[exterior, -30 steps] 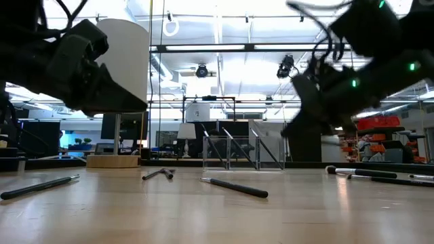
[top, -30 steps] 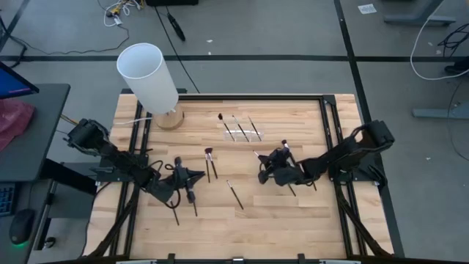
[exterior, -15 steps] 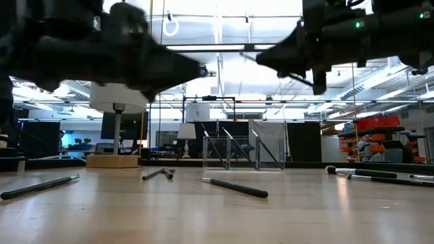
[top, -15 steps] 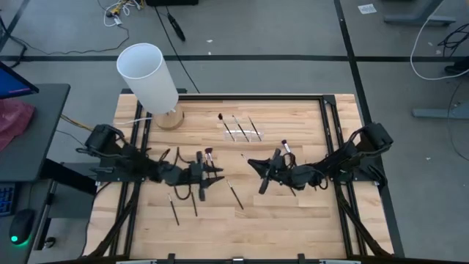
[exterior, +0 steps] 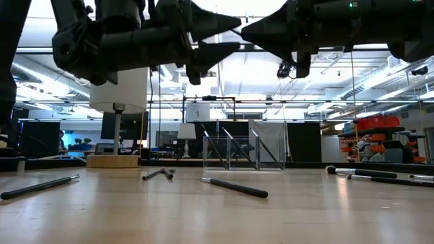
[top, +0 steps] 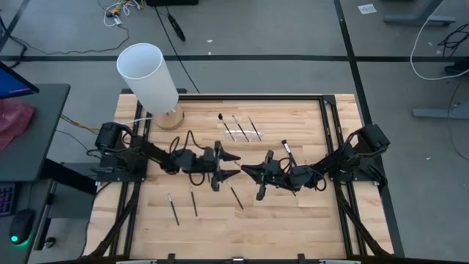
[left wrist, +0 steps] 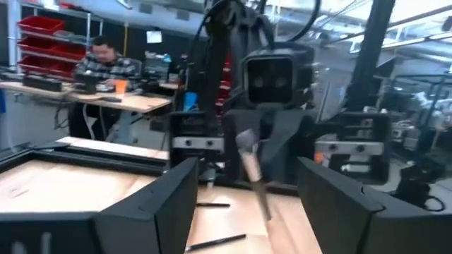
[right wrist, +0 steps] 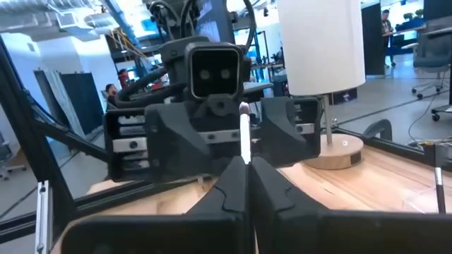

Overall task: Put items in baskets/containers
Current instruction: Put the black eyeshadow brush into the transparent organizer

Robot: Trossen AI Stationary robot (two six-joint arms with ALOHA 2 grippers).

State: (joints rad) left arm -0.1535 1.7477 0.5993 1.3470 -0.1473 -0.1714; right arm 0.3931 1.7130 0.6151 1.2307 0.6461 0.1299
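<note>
- The right gripper (top: 248,171) is seen just right of the middle of the high view. Its fingers are pressed together on one brush (right wrist: 244,134), which is held roughly level.
- The left gripper (top: 234,165) is seen just left of the middle, nose to nose with the right one. Its fingers (left wrist: 166,204) are spread wide apart and nothing is held in them.
- The held brush is seen between those spread fingers in the left wrist view, so a hand-over looks likely. If the brush is let go too soon, it could be dropped onto the table (top: 293,220).
- The two grippers are very near each other. If one is pushed forward more, they could be bumped together.
- The brush is thin. If it is pinched off-centre, it could be tipped or flicked away.
- The clear holder (top: 242,133) is found above the middle of the high view, with three brushes leaning in it. It is hard to see, so it could be missed or knocked.
- Other loose brushes (top: 194,203) are left on the wood at the lower left. They could be swept off by an arm passing low.
- The tall white cylinder (top: 149,75) at the upper left could be hit by the left arm.
</note>
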